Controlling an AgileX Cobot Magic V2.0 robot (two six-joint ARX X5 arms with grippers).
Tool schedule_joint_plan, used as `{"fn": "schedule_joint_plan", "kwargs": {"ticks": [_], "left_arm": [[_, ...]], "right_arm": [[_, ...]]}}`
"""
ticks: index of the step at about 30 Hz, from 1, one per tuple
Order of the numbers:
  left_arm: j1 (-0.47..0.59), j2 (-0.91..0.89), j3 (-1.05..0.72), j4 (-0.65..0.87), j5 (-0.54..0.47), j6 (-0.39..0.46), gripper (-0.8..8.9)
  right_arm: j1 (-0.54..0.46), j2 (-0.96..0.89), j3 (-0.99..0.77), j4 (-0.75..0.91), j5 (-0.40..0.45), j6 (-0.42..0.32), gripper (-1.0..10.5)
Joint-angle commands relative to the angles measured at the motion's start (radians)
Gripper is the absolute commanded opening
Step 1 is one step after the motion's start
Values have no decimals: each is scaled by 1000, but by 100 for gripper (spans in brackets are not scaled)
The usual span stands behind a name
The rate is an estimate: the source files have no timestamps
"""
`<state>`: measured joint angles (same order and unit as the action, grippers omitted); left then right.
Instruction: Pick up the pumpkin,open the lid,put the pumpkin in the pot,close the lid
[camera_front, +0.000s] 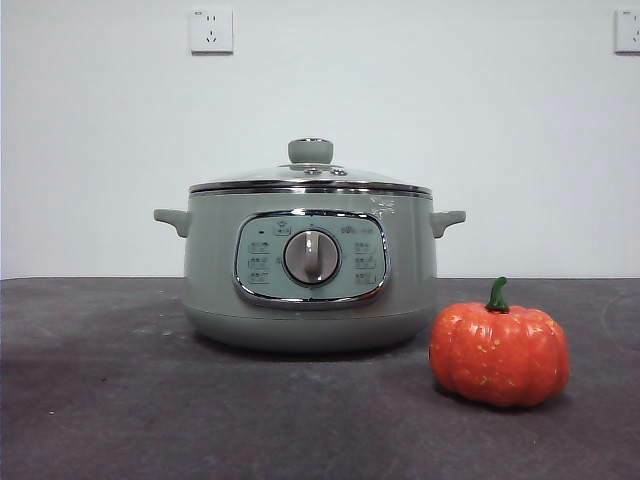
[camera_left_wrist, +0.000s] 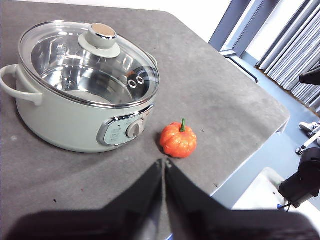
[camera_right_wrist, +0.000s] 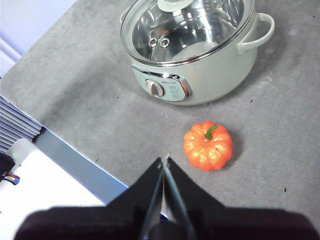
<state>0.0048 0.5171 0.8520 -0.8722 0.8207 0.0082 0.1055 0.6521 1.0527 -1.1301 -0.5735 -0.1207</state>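
The sage-green pot (camera_front: 310, 275) stands in the middle of the dark table, its glass lid (camera_front: 311, 178) with a pale-green knob resting shut on it. The orange pumpkin (camera_front: 499, 352) with a green stem sits on the table to the pot's front right, apart from it. In the left wrist view the pot (camera_left_wrist: 75, 117), lid (camera_left_wrist: 90, 62) and pumpkin (camera_left_wrist: 178, 141) all show, with my left gripper (camera_left_wrist: 164, 162) shut and empty, held above the table short of the pumpkin. In the right wrist view my right gripper (camera_right_wrist: 164, 161) is shut and empty above the table edge, near the pumpkin (camera_right_wrist: 207, 145) and pot (camera_right_wrist: 200, 75).
The grey table (camera_front: 120, 400) ends in an edge close to both grippers (camera_right_wrist: 80, 150). A white wall with two sockets (camera_front: 211, 30) stands behind. Neither arm shows in the front view.
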Motion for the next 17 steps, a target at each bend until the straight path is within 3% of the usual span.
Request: {"fn": "schedule_joint_plan", "kwargs": {"ticks": [1,3,4,5,17], "left_arm": [[1,-1,2,-1,-2,5,427],[1,-1,2,0,-3,-13,691],[1,0,2,-2,-3,-16,747],[1,0,2,-3,-3,-16,753],[1,-1,2,-5,-2,-16,752]], "right_arm": [[3,0,1,4,0,-10,214],[3,0,1,4,0,-7,516],[3,0,1,4,0,-3,650],[3,1,1,4,1,8,705],[60,76,1,4,9,23,691]]}}
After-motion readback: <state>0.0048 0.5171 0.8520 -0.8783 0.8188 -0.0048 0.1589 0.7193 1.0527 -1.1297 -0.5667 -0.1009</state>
